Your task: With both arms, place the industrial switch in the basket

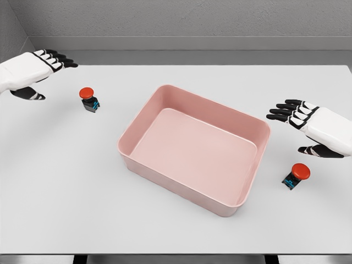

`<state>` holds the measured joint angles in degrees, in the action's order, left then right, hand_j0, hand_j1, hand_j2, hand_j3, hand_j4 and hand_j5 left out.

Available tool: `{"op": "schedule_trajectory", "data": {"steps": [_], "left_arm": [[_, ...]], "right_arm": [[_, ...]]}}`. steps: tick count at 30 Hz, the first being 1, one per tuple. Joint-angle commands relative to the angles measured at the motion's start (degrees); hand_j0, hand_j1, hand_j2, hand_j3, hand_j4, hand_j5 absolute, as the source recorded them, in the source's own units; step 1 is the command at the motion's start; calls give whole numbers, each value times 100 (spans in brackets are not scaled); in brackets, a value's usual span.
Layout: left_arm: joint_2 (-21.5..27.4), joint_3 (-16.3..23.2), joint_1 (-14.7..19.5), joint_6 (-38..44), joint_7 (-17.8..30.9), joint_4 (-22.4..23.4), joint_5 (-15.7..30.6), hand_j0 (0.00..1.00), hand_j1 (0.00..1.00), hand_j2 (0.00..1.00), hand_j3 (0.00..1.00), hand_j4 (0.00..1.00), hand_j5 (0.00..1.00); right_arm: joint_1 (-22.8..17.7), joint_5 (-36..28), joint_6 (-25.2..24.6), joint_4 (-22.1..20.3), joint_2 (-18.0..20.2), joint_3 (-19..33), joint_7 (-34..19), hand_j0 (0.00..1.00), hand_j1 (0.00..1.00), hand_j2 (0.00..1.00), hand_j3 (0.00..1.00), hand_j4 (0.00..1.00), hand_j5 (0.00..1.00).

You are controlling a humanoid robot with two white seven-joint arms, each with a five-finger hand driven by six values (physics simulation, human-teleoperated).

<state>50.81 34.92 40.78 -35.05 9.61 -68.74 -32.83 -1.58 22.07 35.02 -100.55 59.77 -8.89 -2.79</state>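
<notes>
At table (66,209) centre: pink basket (144,165), skewed. Left switch (89,99) beside spread-fingered left hand (30,70); right switch (296,176) under relaxed, spread right hand (313,125), near table edge.

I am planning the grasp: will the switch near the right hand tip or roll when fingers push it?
The industrial switch probably tips easily: its wide red button sits on a narrower dark body. Once on its side, the round cap may let it roll. It looks rigid and light.

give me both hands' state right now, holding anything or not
Left hand: open, fingers spread, holding nothing, up and left of one red-button switch.
Right hand: open, holding nothing, just above the other switch.
</notes>
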Motion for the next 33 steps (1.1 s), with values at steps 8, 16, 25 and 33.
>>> {"op": "schedule_trajectory", "data": {"steps": [8, 16, 25, 33], "left_arm": [[-239, 6, 79, 5, 23, 63, -65, 100, 100, 100, 100, 100, 100], [-660, 287, 184, 5, 67, 194, -522, 100, 100, 100, 100, 100, 100], [-1135, 709, 782, 5, 436, 1223, -522, 100, 100, 100, 100, 100, 100], [-1548, 1095, 1116, 5, 577, 1864, -522, 100, 100, 100, 100, 100, 100]], "right_arm": [[9, -89, -2, 0, 87, 81, 77, 100, 100, 100, 100, 100, 100], [62, -107, -2, 0, 623, 388, -1127, 100, 100, 100, 100, 100, 100], [-70, -107, -2, 0, 755, 388, -2138, 100, 100, 100, 100, 100, 100], [-53, -63, -2, 0, 746, 397, -2762, 100, 100, 100, 100, 100, 100]]}}
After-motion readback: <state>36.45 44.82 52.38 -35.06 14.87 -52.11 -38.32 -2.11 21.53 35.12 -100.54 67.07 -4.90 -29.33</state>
